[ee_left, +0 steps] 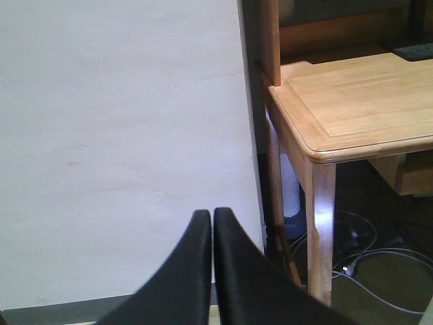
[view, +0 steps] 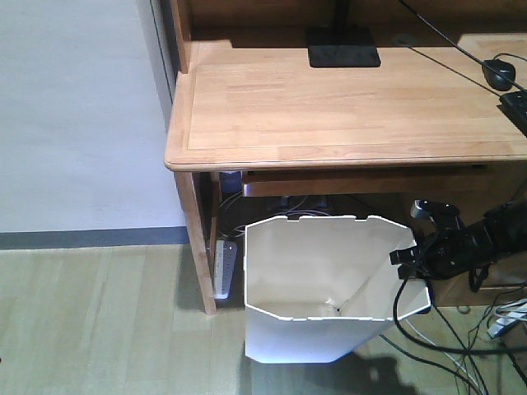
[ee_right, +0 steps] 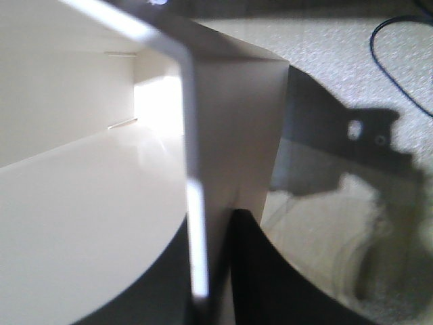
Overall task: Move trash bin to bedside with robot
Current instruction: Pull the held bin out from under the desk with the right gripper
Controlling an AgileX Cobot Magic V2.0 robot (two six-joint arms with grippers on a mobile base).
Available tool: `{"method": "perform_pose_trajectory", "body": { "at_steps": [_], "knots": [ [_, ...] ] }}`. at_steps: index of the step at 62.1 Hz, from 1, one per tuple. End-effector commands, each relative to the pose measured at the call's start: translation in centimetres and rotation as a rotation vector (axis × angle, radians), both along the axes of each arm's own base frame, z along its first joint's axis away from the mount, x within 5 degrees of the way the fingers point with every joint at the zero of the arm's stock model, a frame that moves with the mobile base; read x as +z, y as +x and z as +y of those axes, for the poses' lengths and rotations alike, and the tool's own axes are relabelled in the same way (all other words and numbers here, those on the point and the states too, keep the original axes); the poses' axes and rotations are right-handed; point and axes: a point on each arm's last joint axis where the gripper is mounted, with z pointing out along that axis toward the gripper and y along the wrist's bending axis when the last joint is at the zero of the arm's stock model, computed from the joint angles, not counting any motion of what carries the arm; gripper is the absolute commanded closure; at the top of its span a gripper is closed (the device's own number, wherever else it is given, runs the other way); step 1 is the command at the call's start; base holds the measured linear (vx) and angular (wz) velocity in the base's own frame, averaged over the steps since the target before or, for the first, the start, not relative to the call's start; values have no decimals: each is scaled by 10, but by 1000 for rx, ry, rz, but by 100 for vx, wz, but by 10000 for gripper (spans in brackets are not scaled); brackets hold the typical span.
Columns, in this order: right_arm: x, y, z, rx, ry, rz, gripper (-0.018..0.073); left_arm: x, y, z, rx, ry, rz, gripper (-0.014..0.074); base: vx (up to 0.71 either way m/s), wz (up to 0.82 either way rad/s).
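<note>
The white trash bin (view: 321,292) is held up off the floor just in front of the wooden desk, tilted, its cream inside showing. My right gripper (view: 409,257) is shut on the bin's right rim; in the right wrist view the bin wall (ee_right: 230,135) runs between the two black fingers of the right gripper (ee_right: 213,271), one inside and one outside. My left gripper (ee_left: 212,223) is shut and empty, pointing at a white wall. The bed is out of view.
The light wooden desk (view: 346,107) holds a monitor base (view: 342,46), a mouse (view: 498,74) and a keyboard corner (view: 517,107). A desk leg (view: 198,247) and a power strip (view: 224,267) are left of the bin. Black cables (view: 461,346) lie on the floor at right.
</note>
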Motion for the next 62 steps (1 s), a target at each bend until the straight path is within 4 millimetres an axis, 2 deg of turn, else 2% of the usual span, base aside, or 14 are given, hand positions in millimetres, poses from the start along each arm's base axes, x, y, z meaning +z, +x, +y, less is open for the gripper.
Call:
{"method": "perform_pose_trajectory", "body": {
  "at_steps": [1,11,62],
  "knots": [
    [35,-2,14,5,160,-41,565,-3,1,-1,-16,-12,-54,602,0,0],
    [33,-13,16,13,167,-10,565,-3,1,-1,-16,-12,-54,602,0,0],
    [34,-13,16,19,177,-9,565,-3,1,-1,-16,-12,-54,602,0,0]
  ]
}}
